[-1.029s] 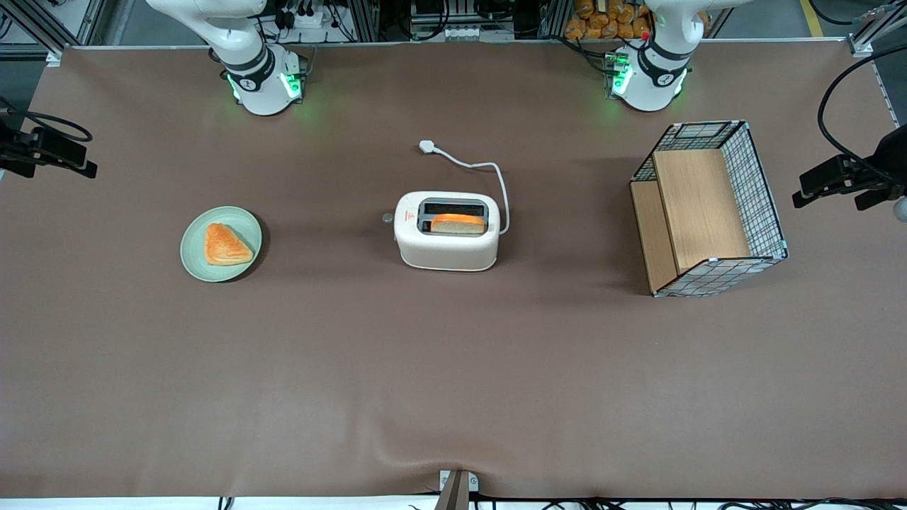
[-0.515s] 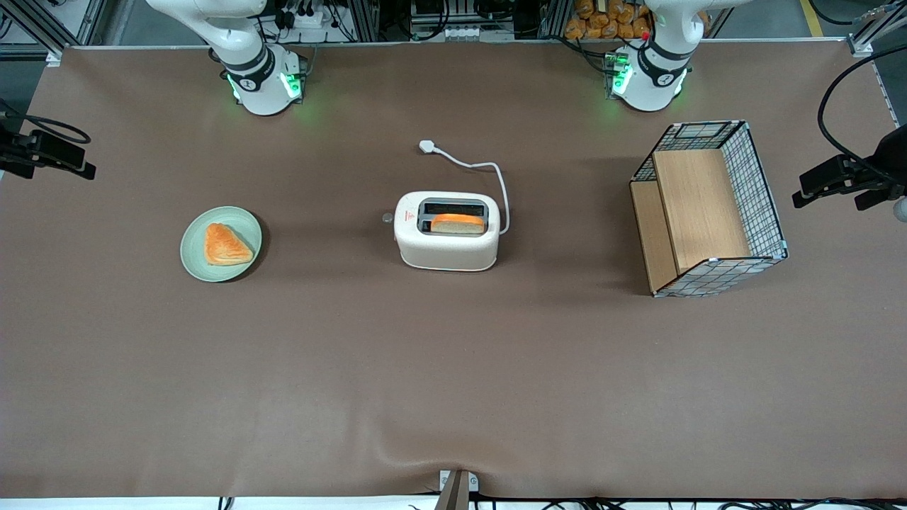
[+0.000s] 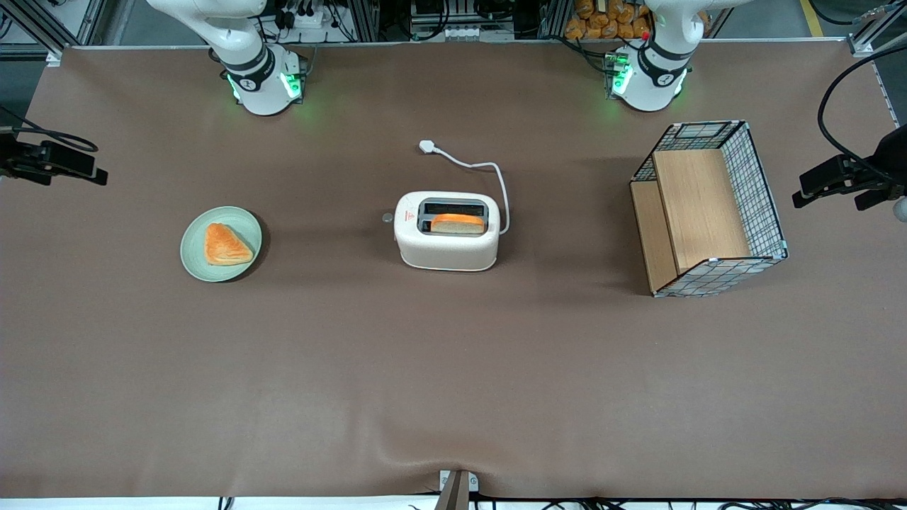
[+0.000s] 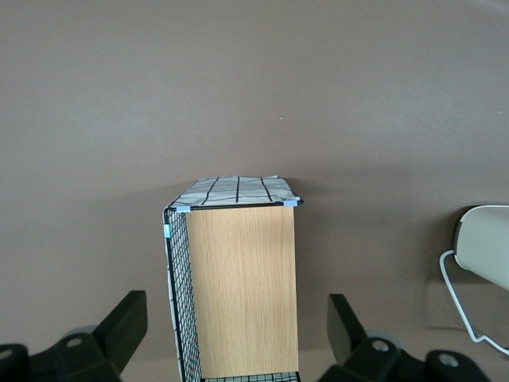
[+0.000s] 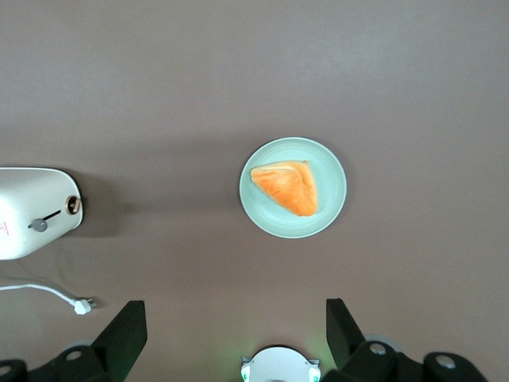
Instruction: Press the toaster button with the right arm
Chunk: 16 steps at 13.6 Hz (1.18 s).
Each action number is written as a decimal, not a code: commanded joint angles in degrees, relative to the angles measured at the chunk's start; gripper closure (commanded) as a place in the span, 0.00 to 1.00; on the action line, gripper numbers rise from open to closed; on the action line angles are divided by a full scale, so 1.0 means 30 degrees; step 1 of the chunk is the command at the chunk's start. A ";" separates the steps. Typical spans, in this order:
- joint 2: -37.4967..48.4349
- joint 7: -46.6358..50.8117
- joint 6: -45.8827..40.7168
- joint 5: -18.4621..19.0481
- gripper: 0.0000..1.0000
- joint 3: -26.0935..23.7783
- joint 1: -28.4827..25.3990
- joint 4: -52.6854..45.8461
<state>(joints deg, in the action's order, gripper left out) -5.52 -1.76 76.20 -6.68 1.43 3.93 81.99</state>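
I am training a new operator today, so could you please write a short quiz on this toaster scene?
1. True or false: the gripper touches the toaster.
2. What lies on the green plate? A) a triangular pastry B) an apple C) a spoon
3. Fill in: the bread slice sits in the toaster slot ___ the front camera.

Key:
1. False; it hangs open toward the working arm's end of the table, far from the toaster button.
2. A
3. nearer

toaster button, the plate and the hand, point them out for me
toaster button [image 3: 387,218]: front view, on the grey knob at the toaster's narrow end.
plate [image 3: 195,253]: front view, on its bare green rim.
hand [image 5: 231,330]: right wrist view, midway between its two black fingers, above the plate.
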 commanded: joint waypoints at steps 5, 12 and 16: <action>-0.1262 0.0322 -0.0438 -0.2484 0.00 -0.0183 -0.1134 0.1263; -0.3869 0.0293 0.0906 -0.6034 0.00 -0.0183 -0.4352 0.2260; -0.4400 0.0293 0.2835 -0.7437 0.36 -0.0183 -0.6930 0.3807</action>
<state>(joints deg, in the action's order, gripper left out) -19.22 -1.44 82.14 -26.18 0.38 -14.14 90.48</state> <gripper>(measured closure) 0.088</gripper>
